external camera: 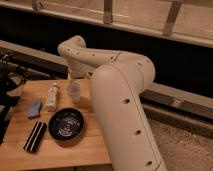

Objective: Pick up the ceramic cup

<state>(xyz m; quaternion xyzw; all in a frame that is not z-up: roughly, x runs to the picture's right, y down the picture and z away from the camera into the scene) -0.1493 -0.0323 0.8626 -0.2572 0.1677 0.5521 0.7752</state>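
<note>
The ceramic cup (74, 92) is a small pale cup standing upright near the far edge of the wooden table (92, 145). My gripper (75, 81) hangs from the white arm straight down above the cup's top, and its tips are still clear of the cup. The cup rests on the table, just right of the white bottle.
A white labelled bottle (52, 96) stands left of the cup. A blue object (34, 108) lies further left. A wide black bowl (66, 125) sits in front of the cup and a black block (35, 136) lies at the front left. My big white arm (122, 110) covers the table's right side.
</note>
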